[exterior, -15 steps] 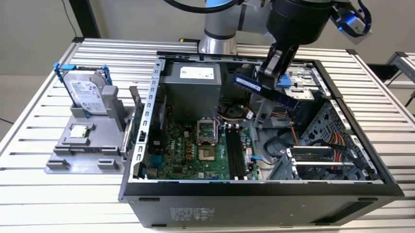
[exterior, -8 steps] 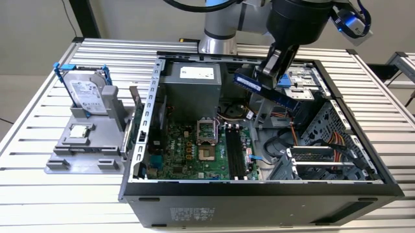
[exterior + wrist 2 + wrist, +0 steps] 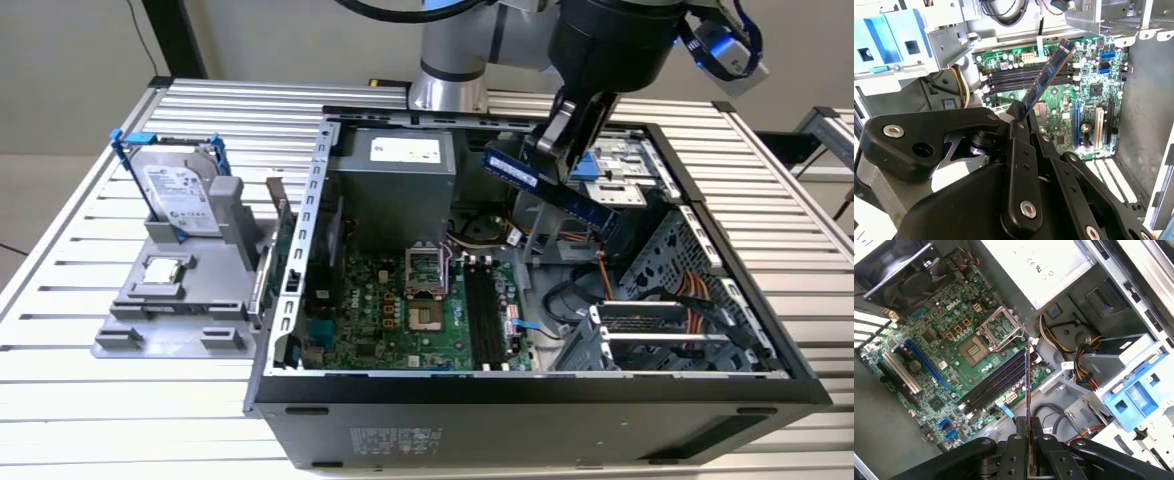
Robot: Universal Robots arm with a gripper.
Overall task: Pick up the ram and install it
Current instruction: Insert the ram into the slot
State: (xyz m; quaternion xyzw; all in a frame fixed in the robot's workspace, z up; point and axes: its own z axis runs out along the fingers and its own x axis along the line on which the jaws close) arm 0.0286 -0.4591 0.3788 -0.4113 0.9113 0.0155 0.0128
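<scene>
My gripper (image 3: 567, 135) is shut on the ram (image 3: 550, 188), a thin blue stick with dark chips, and holds it tilted in the air above the open computer case. In the second wrist view the ram (image 3: 1046, 77) juts out from between the black fingers (image 3: 1015, 117) over the green motherboard (image 3: 1094, 90). In the first wrist view the ram (image 3: 1027, 385) is edge-on, hanging over the long black memory slots (image 3: 996, 382). In the exterior view those slots (image 3: 483, 310) lie well below the stick, beside the processor socket (image 3: 424, 268).
The case's metal walls (image 3: 310, 215) ring the motherboard. A power supply (image 3: 394, 165) sits at the back and a drive cage with cables (image 3: 667, 300) at the exterior view's right. A grey stand (image 3: 174, 290) with a silver hard drive (image 3: 180, 190) is outside the case on the left.
</scene>
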